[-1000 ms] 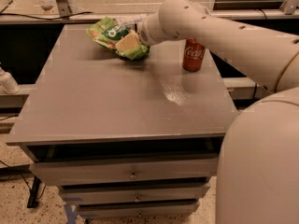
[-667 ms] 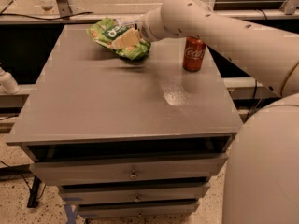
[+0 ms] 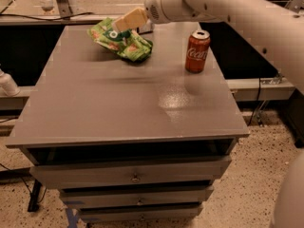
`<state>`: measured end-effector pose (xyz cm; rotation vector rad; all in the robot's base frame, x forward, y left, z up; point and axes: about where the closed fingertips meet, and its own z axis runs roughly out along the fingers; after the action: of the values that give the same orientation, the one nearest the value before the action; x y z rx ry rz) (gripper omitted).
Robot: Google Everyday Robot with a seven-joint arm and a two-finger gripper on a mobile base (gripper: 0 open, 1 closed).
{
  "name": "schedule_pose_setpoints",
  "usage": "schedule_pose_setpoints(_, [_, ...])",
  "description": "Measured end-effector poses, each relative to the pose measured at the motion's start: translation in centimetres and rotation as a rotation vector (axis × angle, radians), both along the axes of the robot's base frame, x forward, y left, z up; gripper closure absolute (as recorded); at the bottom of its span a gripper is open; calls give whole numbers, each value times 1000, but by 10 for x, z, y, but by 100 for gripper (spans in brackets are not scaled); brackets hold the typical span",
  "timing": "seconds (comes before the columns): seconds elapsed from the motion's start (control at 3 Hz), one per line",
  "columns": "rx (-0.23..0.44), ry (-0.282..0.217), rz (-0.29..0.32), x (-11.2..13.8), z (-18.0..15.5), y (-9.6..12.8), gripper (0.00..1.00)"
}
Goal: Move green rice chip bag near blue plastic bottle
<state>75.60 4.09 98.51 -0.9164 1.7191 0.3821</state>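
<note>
1 green rice chip bag [image 3: 124, 42] and 1 red can [image 3: 197, 51] are at the far end of 1 grey table [image 3: 118, 108] — 2 items in all. 1 white arm [image 3: 228, 8] reaches in from the right and ends in 1 gripper [image 3: 127, 20], right at the bag's upper edge. Under the top are 3 drawers [image 3: 133, 175] — each with 1 small knob.

Dim, warm light falls from overhead. I see a pale sheen on the table [image 3: 95, 113] just in front of the red can [image 3: 197, 51], whose rim glints. The pincer [image 3: 121, 23], at the table's far edge over the green rice chip bag [image 3: 126, 44], is brightly lit. Dark shadow pools under the bag and below the tabletop.
</note>
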Motion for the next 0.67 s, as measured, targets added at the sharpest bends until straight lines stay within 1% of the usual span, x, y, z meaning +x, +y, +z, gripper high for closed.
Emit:
schedule_pose_setpoints(0.33, [87, -25, 51, -18, 26, -29, 0])
schedule_pose_setpoints(0.67, [113, -29, 30, -23, 33, -51, 0])
